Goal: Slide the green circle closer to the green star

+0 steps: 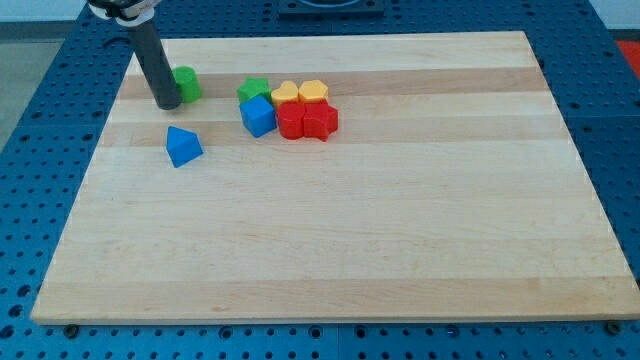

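Observation:
The green circle (187, 84) lies near the view's top left of the wooden board (330, 240). My tip (167, 104) stands right at its left side, touching or nearly touching it, and the rod hides part of its left edge. The green star (254, 91) lies a short way to the right of the circle, at the left end of a tight cluster of blocks. A gap of bare board separates the circle from the star.
The cluster holds a blue cube (258, 116), a yellow heart (285, 94), a yellow hexagon-like block (314, 91) and two red blocks (291, 121) (320, 120). A blue triangle (183, 146) lies below the tip. Blue perforated table surrounds the board.

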Available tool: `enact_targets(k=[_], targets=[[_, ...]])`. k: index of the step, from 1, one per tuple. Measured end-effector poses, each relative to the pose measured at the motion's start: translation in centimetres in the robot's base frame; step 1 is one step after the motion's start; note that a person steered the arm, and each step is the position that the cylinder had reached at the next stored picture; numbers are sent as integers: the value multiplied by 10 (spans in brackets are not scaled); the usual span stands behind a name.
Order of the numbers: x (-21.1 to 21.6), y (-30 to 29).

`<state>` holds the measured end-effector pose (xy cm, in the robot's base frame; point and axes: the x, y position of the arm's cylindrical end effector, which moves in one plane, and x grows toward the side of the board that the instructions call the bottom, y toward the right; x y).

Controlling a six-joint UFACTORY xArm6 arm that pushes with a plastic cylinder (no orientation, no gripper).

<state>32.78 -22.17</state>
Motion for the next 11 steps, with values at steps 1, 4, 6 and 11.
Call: enact_targets(k=[1, 4, 6, 11], targets=[[0, -14], [-64, 39], [-54, 28], [-76, 59]])
